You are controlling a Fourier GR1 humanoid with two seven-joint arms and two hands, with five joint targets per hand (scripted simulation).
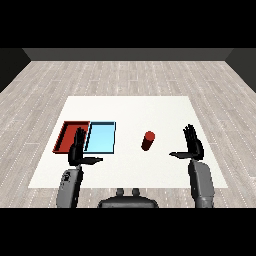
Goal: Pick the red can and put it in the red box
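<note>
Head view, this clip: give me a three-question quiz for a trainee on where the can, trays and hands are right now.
1. True or false: the red can lies inside the red tray.
2. Which tray lies nearer the can? A) the red tray B) the light blue tray
3. Fill in: the hand nearer the can is the robot's ____ hand.

Key
1. False. The can stands upright on the white table, to the right of both trays.
2. B. The light blue tray lies between the red tray and the can.
3. Right. The right hand is open beside the can and apart from it; the left hand, also open, overlaps the trays' near edge.
</note>
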